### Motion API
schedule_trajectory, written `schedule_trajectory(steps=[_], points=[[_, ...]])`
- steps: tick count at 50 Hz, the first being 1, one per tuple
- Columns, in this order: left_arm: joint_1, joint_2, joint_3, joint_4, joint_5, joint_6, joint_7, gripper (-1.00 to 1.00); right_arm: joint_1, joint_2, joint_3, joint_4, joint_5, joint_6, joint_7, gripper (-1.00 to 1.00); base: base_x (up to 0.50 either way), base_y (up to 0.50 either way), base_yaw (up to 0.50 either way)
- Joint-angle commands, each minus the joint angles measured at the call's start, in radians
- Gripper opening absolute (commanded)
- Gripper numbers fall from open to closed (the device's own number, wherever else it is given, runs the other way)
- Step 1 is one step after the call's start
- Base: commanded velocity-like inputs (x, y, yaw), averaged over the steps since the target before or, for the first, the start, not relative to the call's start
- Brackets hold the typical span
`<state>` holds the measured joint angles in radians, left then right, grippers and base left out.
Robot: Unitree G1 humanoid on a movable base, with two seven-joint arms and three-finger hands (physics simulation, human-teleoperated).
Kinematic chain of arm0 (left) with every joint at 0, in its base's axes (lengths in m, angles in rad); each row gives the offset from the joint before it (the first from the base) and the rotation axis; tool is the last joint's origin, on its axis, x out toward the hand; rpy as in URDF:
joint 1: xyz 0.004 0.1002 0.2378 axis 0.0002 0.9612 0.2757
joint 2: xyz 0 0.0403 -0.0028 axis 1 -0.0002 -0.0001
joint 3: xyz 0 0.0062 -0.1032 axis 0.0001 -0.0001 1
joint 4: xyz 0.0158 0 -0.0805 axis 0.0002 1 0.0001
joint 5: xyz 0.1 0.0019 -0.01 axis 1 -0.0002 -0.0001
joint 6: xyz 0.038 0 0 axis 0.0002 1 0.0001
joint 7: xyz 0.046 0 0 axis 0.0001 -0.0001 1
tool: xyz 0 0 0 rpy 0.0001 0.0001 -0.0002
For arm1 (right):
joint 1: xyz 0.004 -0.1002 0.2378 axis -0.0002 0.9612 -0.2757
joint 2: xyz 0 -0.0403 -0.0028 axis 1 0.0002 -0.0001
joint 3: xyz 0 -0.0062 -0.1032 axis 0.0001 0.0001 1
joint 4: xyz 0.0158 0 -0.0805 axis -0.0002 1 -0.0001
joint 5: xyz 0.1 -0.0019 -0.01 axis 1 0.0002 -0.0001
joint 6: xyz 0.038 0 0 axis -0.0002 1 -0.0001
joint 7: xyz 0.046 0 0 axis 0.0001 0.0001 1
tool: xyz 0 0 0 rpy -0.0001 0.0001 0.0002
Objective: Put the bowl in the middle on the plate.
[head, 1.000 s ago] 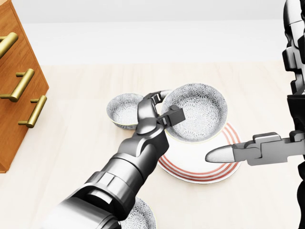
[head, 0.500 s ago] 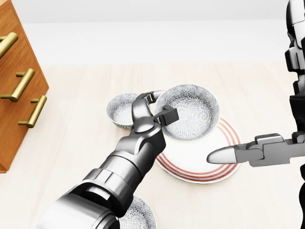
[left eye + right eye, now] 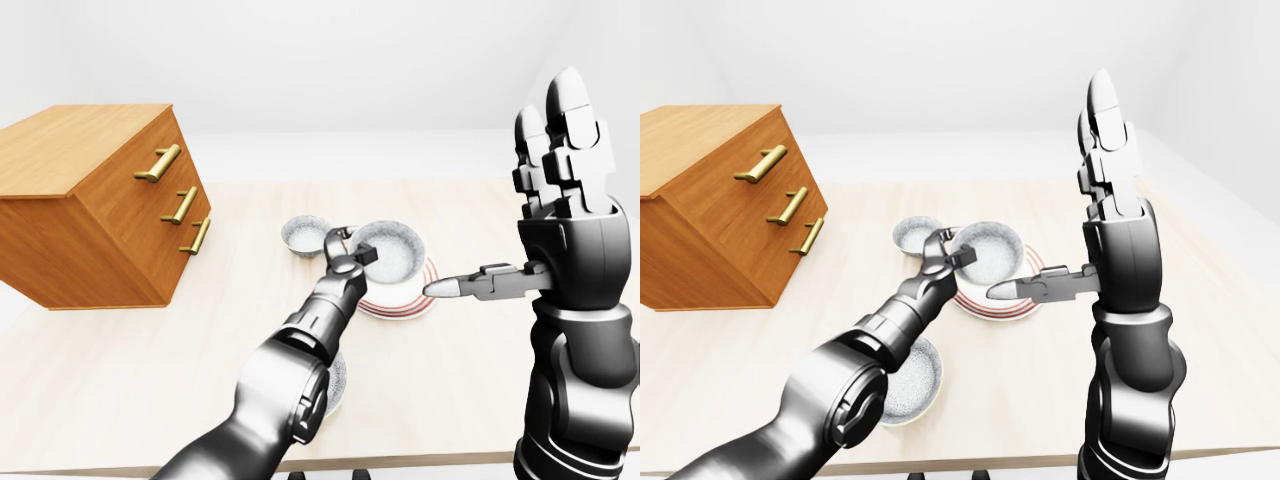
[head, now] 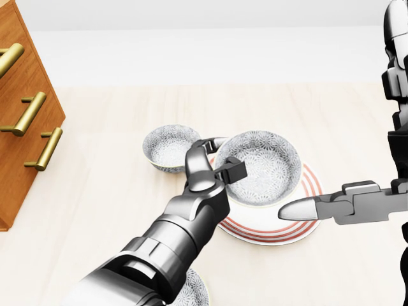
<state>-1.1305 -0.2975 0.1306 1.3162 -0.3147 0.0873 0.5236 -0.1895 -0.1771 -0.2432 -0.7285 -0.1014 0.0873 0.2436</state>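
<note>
Moved: bowl sits lower and further right in the head view than half a second ago, now over the plate.
Grip: left hand is clamped on the bowl's left rim.
Spare: right hand is open and empty beside the plate.
Contact: cannot tell whether the bowl touches the plate.
Meaning: placement looks nearly done, with lowering and release still left.

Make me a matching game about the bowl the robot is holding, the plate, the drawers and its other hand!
Things:
1. held bowl
2. plate
3. drawers
4. right hand

Clues:
a. red rings
b. gold handles
c. rim pinched by the left hand
d. open, fingers pointing left

Pairs: 1-c, 2-a, 3-b, 4-d
</note>
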Motion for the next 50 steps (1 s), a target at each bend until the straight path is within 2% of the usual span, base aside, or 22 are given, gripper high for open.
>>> schedule_trajectory(steps=[1, 22, 23, 50], points=[[0.006, -0.01, 0.009, -0.007, 0.018, 0.0, 0.0, -1.0, 0.007, 0.002, -0.003, 0.002, 0.004, 0.0, -0.001, 1.0, 0.0, 0.0, 0.0], [-0.008, -0.018, 0.02, -0.005, 0.009, 0.0, 0.0, -1.0, 0.015, -0.002, -0.018, -0.017, 0.012, 0.0, 0.005, 1.0, 0.0, 0.0, 0.0], [-0.012, -0.02, 0.018, -0.006, 0.008, 0.0, 0.0, 1.0, 0.015, -0.003, -0.019, -0.02, 0.012, 0.0, 0.006, 1.0, 0.0, 0.0, 0.0], [-0.031, -0.025, 0.0, -0.016, 0.009, 0.0, 0.0, 1.0, 0.028, 0.001, -0.025, -0.033, 0.012, 0.0, 0.011, 1.0, 0.0, 0.0, 0.0]])
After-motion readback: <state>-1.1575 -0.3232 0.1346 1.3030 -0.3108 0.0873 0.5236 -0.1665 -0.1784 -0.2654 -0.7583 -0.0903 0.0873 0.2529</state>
